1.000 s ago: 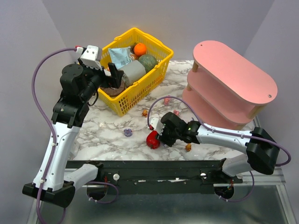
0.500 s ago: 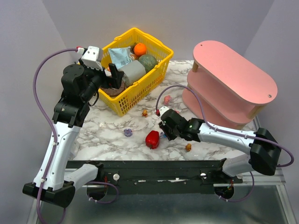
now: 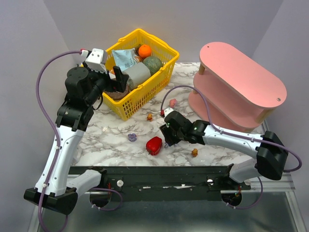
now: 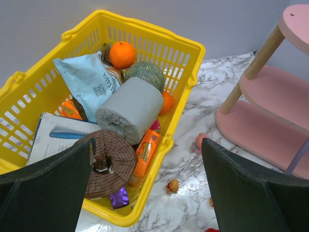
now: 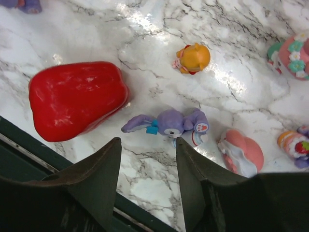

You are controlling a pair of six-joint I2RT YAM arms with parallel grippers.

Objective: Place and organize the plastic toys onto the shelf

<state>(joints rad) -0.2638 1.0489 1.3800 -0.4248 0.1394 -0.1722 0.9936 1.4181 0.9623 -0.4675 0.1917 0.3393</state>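
Small plastic toys lie scattered on the marble table. In the right wrist view a purple bunny toy (image 5: 174, 123) lies on its side just beyond the fingertips of my right gripper (image 5: 147, 152), which is open over bare marble. An orange toy (image 5: 194, 58) and a pink toy (image 5: 241, 152) lie close by. From above, my right gripper (image 3: 165, 138) sits beside the red pepper (image 3: 154, 145). The pink shelf (image 3: 241, 72) stands at the back right with bare boards. My left gripper (image 4: 147, 145) hangs wide open above the basket, holding nothing.
The yellow basket (image 3: 126, 110) of groceries stands at the back left. More toys lie around: a purple one (image 3: 131, 137), orange ones (image 3: 150, 116) (image 3: 194, 152) and a pink one (image 3: 173, 102) near the shelf foot. The black front rail (image 3: 159, 171) edges the table.
My right gripper has drawn back from the red pepper, up and to the right. The pepper has shifted slightly left and turned. The left arm has stayed still.
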